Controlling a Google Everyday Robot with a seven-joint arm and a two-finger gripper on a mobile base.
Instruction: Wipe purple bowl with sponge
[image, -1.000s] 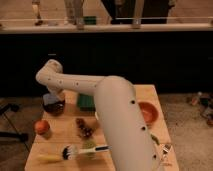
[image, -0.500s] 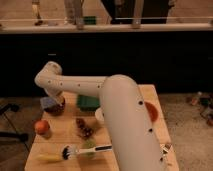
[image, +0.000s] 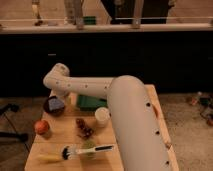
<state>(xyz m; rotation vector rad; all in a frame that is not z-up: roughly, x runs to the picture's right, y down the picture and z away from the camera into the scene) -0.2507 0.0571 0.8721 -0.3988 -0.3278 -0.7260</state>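
The purple bowl (image: 52, 107) stands on the left part of the wooden table (image: 60, 137). A bluish-grey pad, probably the sponge (image: 58, 103), lies in the bowl. My white arm reaches from the lower right up to a bend at the upper left. The gripper (image: 59, 96) hangs from that bend, right over the bowl and at the pad. The arm's end hides most of the gripper.
A green flat object (image: 90, 103) lies right of the bowl, with a white cup (image: 102, 115) in front of it. A red-orange fruit (image: 42, 127), a brown lump (image: 84, 128) and a white-handled brush (image: 75, 151) lie nearer. An orange bowl (image: 156, 111) peeks out behind the arm.
The bend of the arm has moved slightly right and down, bringing the gripper lower onto the bowl. The bluish pad now shows inside the bowl.
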